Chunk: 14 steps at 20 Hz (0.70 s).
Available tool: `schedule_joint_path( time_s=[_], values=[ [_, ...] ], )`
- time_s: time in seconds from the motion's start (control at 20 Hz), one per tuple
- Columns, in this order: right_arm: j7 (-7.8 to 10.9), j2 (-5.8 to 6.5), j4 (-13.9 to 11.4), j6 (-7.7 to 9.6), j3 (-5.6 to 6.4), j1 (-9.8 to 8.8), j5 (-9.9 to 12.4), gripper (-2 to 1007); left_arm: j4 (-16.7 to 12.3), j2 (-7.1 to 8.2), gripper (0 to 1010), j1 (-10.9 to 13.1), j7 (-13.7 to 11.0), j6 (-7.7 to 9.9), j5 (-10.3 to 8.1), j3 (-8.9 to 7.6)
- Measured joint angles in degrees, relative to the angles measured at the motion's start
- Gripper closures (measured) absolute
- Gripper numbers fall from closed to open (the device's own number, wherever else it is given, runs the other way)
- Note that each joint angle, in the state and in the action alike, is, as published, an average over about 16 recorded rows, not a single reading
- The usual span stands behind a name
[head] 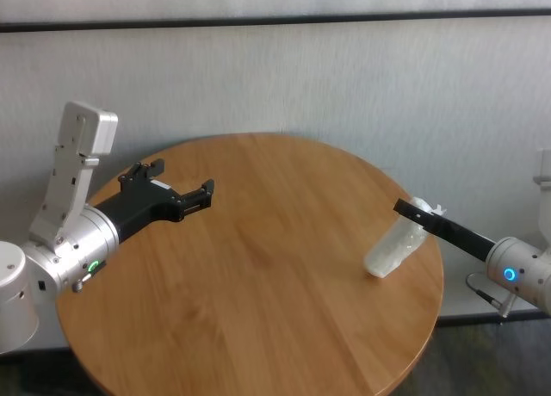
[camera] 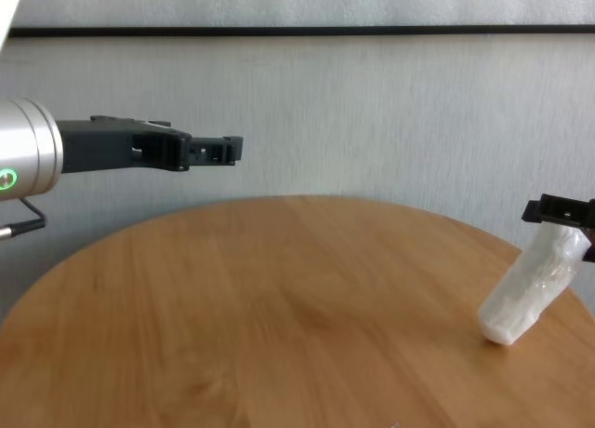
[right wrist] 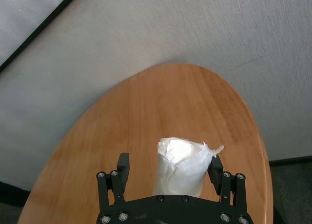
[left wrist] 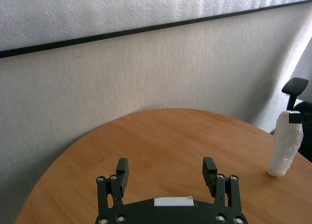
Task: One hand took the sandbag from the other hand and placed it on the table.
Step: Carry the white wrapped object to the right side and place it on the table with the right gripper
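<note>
Flanked at its upper end by the right pincer's open jaws, the white crinkly sandbag (head: 394, 249) is seen leaning, its lower end touching the round wood-grain bench (head: 258, 267) near the right edge. For a clean placement, the parted jaws are best drawn back along their own line so the bag is not dragged or tipped off the rim. Well apart over the left side, the left pincer (head: 182, 188) is held spread and empty.
</note>
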Motion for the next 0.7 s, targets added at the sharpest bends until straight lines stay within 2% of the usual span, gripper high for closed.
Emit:
schedule_joint_path(
  time_s=[0.35,0.7],
  values=[
    [0.74,-0.22,0.6,-0.55,-0.54,0.97,-1.4,1,0.0,0.00,10,0.0,0.0,0.00,0.00,0.00],
    [3.07,-1.36,3.1,-1.84,-1.95,4.13,-4.8,1,0.0,0.00,10,0.0,0.0,0.00,0.00,0.00]
  ],
)
